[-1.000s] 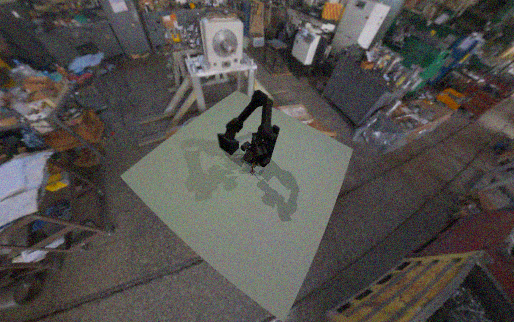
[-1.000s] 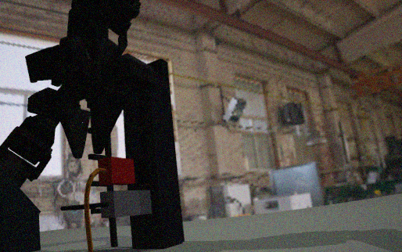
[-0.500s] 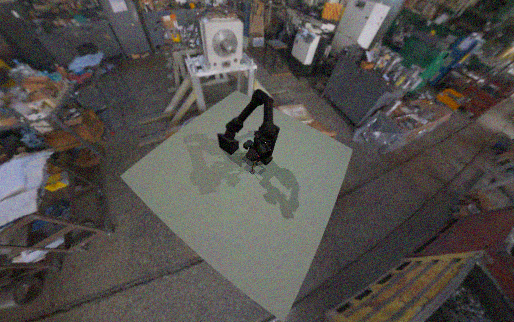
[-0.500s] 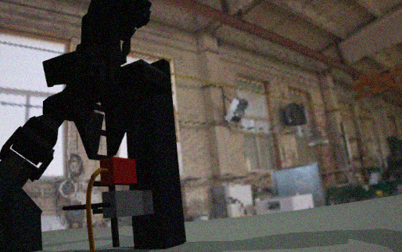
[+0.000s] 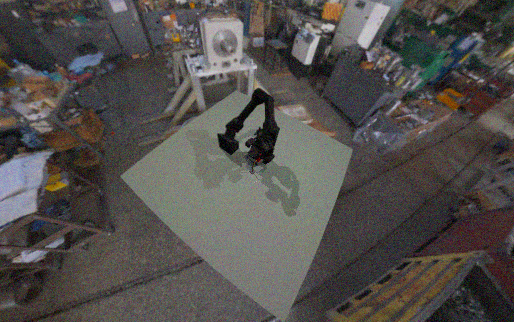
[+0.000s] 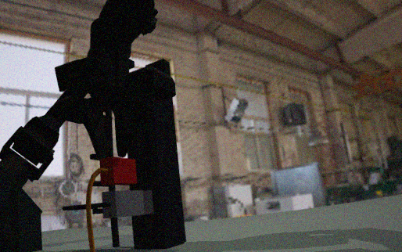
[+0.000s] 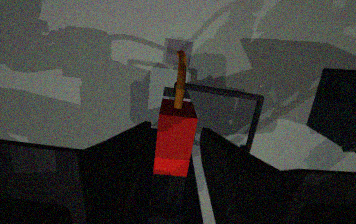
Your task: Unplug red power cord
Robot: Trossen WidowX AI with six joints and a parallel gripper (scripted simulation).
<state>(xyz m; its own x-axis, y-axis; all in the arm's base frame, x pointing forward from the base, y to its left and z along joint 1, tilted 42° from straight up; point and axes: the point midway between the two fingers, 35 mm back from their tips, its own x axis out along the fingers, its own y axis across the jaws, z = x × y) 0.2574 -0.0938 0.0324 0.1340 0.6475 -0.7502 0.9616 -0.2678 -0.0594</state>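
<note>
The red plug [image 5: 258, 160] [image 6: 124, 171] [image 7: 175, 140] sits around mid-height beside the upright black power strip [image 6: 161, 188], above a grey block. Its orange cord [image 6: 89, 211] [image 7: 180, 77] leaves the plug and hangs down. My gripper [image 6: 113, 153] [image 7: 176, 131] is partly open. In the wrist view its fingertips stand on either side of the plug, with a narrow gap visible on the right. In the exterior view the tips reach the plug's top edge. The plug's contact with the strip is hidden.
The grey block [image 6: 127, 203] sits directly below the red plug. A thin black post [image 6: 114, 235] with side pegs stands beside the strip. A thin dark frame [image 7: 225, 91] shows right of the plug in the wrist view.
</note>
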